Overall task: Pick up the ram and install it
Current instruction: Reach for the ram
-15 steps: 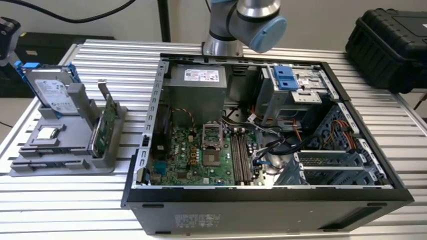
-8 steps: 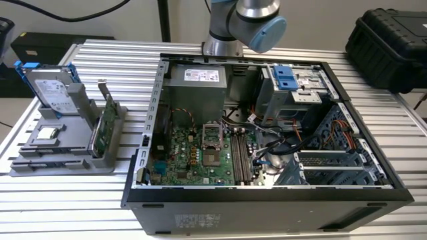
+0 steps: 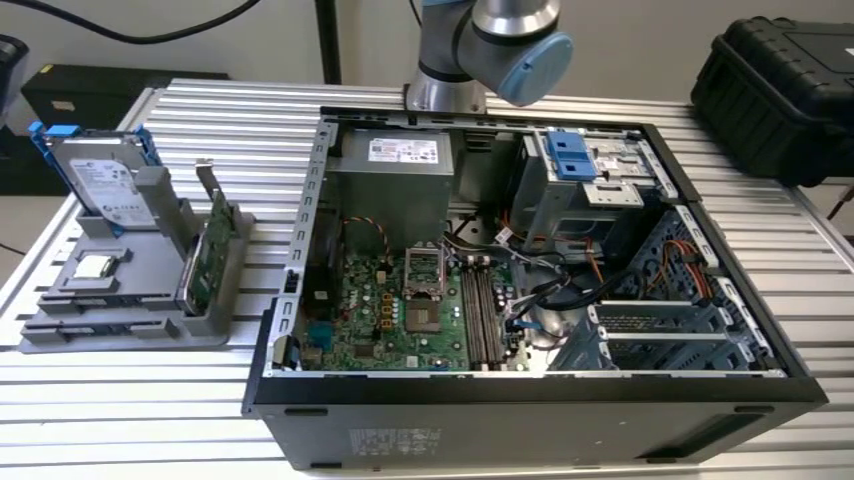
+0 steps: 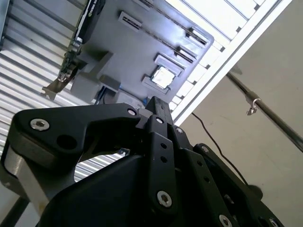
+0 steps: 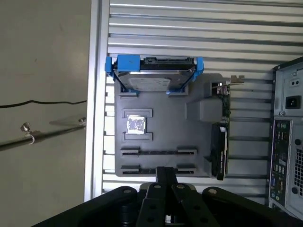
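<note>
In the first wrist view the ram is a thin dark stick standing on edge in a slotted rest of the grey holder. A second similar dark line lies in the neighbouring rest, partly behind my fingertips. My gripper hangs well above that end of the holder, shut, with nothing seen between its fingers. The second wrist view shows the black gripper from the side, over the same holder. In the exterior view the motherboard's long memory slots run side by side inside the open computer case.
The holder stands on the slatted table at the exterior view's left. It carries a silver hard drive with blue rails, a square chip and a green card with a metal bracket. A black case sits at the far right.
</note>
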`<control>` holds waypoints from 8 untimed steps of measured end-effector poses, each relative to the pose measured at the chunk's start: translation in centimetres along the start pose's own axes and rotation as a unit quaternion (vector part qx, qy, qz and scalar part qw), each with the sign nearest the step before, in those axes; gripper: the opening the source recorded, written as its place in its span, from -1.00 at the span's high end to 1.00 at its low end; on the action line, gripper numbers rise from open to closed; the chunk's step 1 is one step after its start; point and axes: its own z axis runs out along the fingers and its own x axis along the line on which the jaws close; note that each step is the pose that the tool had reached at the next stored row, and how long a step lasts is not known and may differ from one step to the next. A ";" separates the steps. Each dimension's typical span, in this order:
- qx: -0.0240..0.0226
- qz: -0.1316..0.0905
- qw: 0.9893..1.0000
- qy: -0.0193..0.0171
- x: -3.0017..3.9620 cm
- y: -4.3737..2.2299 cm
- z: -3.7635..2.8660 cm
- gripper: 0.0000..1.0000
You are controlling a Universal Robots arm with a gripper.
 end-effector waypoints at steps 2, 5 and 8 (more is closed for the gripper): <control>0.000 0.000 1.000 0.000 -0.04 -0.04 0.00 1.00; 0.000 0.000 1.000 0.000 -0.11 -0.10 0.00 1.00; 0.000 0.000 1.000 0.000 -0.20 -0.17 0.00 1.00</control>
